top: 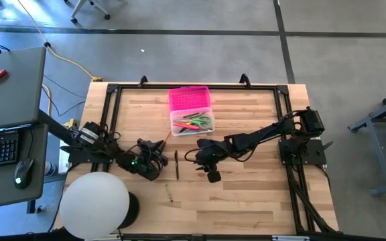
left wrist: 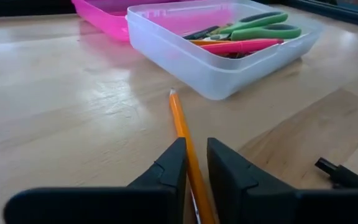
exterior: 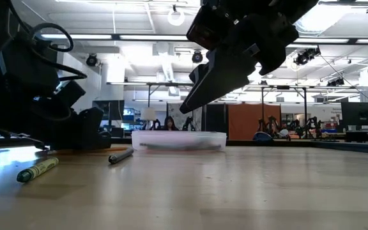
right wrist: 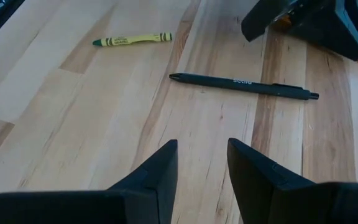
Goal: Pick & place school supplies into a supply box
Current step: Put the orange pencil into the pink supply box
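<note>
The supply box (top: 191, 122) is a clear tray with its pink lid (top: 189, 98) open toward the far edge. It holds green-handled scissors (left wrist: 260, 28) and several pens. My left gripper (left wrist: 194, 162) sits low on the table, left of the box, closing around an orange pencil (left wrist: 180, 121). My right gripper (right wrist: 202, 158) is open and raised above the wood in the low view (exterior: 193, 96), right of a black pen (right wrist: 241, 85). The pen lies flat on the table. A yellow crayon (right wrist: 132, 40) lies flat nearer the near edge. My left gripper has the orange pencil's shaft (left wrist: 190, 158) between its two fingers, which lie along it. The pencil's far end (left wrist: 173, 94) points toward the box, close over or on the wood; I cannot tell which. The rear of the pencil is hidden by the fingers.
A black frame rail (top: 112, 120) runs around the table's left, far and right sides. A large white globe (top: 92, 204) stands at the near left corner. A desk with a keyboard stands beyond the left edge. The pen and the crayon lie between the box and the near edge.
</note>
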`<state>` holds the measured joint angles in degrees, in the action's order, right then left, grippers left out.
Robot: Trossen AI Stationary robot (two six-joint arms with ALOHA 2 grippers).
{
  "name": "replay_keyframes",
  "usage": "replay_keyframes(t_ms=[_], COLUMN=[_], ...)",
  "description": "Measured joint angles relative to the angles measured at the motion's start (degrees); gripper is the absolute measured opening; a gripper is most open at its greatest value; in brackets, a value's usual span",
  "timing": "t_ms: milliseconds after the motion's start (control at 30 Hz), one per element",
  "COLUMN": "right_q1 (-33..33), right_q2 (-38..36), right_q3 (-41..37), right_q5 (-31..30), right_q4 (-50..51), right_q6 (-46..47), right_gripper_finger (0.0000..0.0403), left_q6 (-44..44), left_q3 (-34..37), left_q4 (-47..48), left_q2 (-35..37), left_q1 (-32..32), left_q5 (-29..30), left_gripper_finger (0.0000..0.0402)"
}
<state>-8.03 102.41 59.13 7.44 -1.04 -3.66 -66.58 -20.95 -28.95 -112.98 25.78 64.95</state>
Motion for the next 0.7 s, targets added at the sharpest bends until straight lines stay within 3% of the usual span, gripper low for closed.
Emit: replay_keyframes(t_ms=[233, 567, 700], right_q1=[0.0, 0.0, 0.0], right_q2=[0.0, 0.0, 0.0], right_q3=[0.0, 0.0, 0.0], right_q5=[0.0, 0.0, 0.0], right_q4=[0.0, -0.1, -0.1], right_q6=[-1.3, -0.9, -0.7], right_gripper_finger=[0.0119, 0.0119, 0.0119], left_q6=[-1.2, -0.1, 2.2], left_q3=[-0.1, -1.3, -2.3], left_q4=[0.1, -0.2, -0.1], left_q2=[0.2, 0.1, -0.1], left_q1=[0.1, 0.1, 0.0], left_q5=[0.4, 0.2, -0.6], left_gripper_finger=[0.0012, 0.0012, 0.0043])
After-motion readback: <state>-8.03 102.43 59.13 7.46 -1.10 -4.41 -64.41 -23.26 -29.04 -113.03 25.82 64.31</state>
